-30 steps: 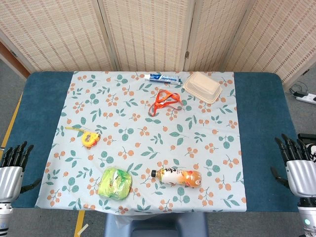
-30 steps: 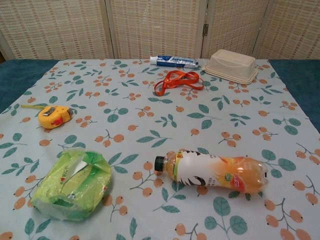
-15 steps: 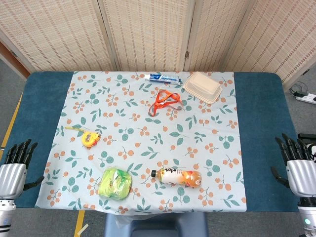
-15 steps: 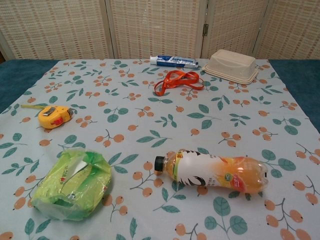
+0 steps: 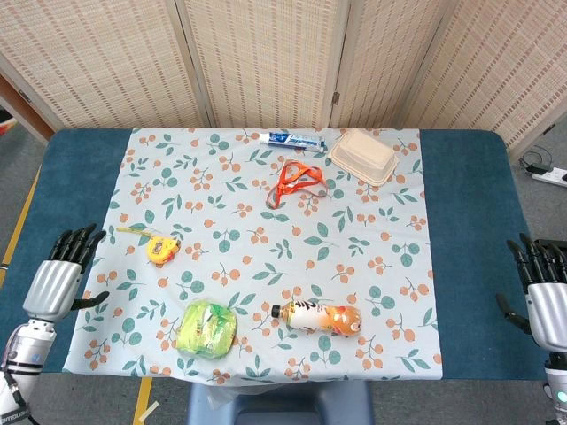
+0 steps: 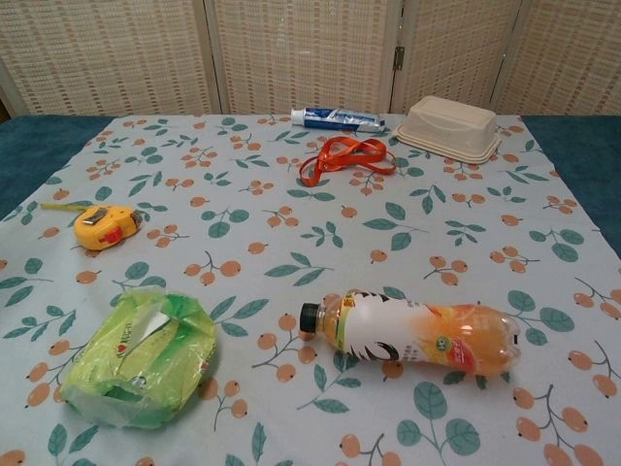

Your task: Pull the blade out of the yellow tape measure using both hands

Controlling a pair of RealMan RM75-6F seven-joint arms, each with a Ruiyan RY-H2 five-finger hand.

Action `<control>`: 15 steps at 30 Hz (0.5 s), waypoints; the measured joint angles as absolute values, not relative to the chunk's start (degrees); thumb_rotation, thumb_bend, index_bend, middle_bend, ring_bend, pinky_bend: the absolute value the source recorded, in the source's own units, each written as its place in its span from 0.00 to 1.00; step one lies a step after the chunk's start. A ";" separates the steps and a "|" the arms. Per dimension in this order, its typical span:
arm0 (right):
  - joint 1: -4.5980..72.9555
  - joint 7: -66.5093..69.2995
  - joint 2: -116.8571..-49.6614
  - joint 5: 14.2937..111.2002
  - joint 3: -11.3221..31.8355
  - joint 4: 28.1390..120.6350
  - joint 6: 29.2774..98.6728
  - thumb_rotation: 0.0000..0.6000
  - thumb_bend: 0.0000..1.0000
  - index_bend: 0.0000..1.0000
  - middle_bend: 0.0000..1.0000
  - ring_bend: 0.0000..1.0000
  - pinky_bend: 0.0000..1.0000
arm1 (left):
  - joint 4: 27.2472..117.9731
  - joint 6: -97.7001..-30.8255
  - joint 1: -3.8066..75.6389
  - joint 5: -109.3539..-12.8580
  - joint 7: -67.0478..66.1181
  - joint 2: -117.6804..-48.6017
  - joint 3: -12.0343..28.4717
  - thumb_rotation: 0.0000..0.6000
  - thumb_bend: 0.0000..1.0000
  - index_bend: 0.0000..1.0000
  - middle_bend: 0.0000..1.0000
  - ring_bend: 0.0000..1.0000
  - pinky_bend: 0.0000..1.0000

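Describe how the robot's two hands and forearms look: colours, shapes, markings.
Seen only in the head view. Each robot hand, left and right, has a silver-grey metallic palm shell with slim black fingers and a black thumb. Below each, a wrist of white casing with dark sections shows at the frame's bottom edge. The left wrist carries small dark lettering, too small to read. No loose cables or sleeves show.

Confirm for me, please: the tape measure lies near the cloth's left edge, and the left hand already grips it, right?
Not quite. In the head view the tape measure does lie near the cloth's left edge, but the left hand is open and apart from it, holding nothing.
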State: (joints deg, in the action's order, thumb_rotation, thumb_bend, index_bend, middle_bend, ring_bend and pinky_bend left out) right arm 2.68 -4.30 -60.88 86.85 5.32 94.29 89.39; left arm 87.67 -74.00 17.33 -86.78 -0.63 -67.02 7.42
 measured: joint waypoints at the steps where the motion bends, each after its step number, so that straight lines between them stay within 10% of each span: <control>1: 2.68 -4.31 -60.80 86.86 5.34 94.34 89.42 1.00 0.37 0.00 0.05 0.08 0.00 | 87.06 -72.72 18.28 -86.60 -0.26 -67.26 7.64 1.00 0.19 0.03 0.04 0.07 0.00; 15: 2.42 -3.36 -60.56 86.72 5.22 94.33 89.46 1.00 0.37 0.00 0.05 0.09 0.00 | 76.31 -53.64 30.70 -80.08 0.01 -74.70 8.67 1.00 0.22 0.12 0.11 0.12 0.00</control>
